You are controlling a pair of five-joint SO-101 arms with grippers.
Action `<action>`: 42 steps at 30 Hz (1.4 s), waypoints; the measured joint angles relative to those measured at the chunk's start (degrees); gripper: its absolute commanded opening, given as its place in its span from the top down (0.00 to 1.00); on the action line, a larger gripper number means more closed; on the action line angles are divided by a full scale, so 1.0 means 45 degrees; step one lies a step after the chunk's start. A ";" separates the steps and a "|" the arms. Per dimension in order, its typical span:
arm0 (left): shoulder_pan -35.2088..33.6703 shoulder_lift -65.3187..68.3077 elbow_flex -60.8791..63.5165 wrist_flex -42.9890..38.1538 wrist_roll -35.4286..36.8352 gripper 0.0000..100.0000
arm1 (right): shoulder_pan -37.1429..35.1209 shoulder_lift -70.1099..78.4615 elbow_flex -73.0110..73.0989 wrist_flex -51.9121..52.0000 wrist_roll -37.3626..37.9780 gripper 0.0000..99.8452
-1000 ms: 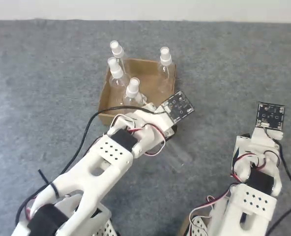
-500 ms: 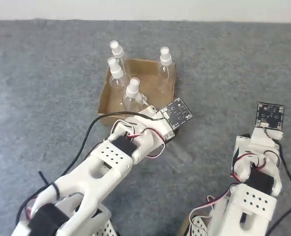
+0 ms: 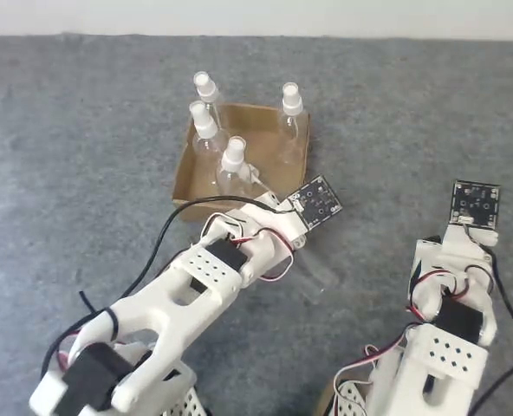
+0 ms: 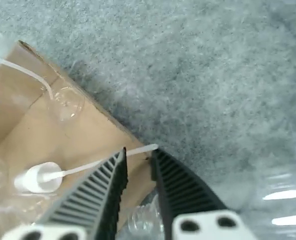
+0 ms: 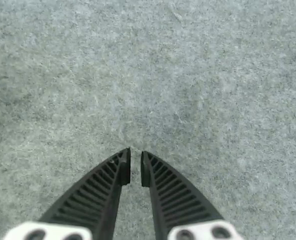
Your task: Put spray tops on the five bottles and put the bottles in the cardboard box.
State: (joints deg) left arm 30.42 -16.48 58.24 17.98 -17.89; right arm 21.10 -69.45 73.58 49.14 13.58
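Left wrist view: spray top (image 4: pixel 38 178), lower left, lying over the cardboard box (image 4: pixel 33 130). Its thin tube crosses the tips of the left gripper (image 4: pixel 138 152), jaws narrowly parted, no grip evident. Probably light, with a bendy tube; best taken by the cap. Right gripper (image 5: pixel 135 162): jaws closed, empty.

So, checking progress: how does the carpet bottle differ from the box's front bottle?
The carpet bottle lies on its side outside the cardboard box; the front bottle stands upright inside. The front bottle wears a white spray top; the carpet bottle's neck looks bare. Both are clear.
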 measured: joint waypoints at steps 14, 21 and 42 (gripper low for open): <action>0.0918 -0.0645 0.0000 0.0234 0.0000 0.99 | 0.0000 0.0000 0.0000 0.0000 0.0000 0.99; 0.0996 -0.0645 0.0000 0.0234 0.0000 0.99 | 0.0000 0.0000 0.0000 0.0000 0.0000 0.99; 0.0938 -0.0645 -0.2813 0.3829 0.0000 0.89 | 0.0000 0.0000 0.0000 0.0000 0.0000 0.99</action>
State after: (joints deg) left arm 34.64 -19.38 45.58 35.21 -17.89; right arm 21.10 -69.45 73.58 49.14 13.58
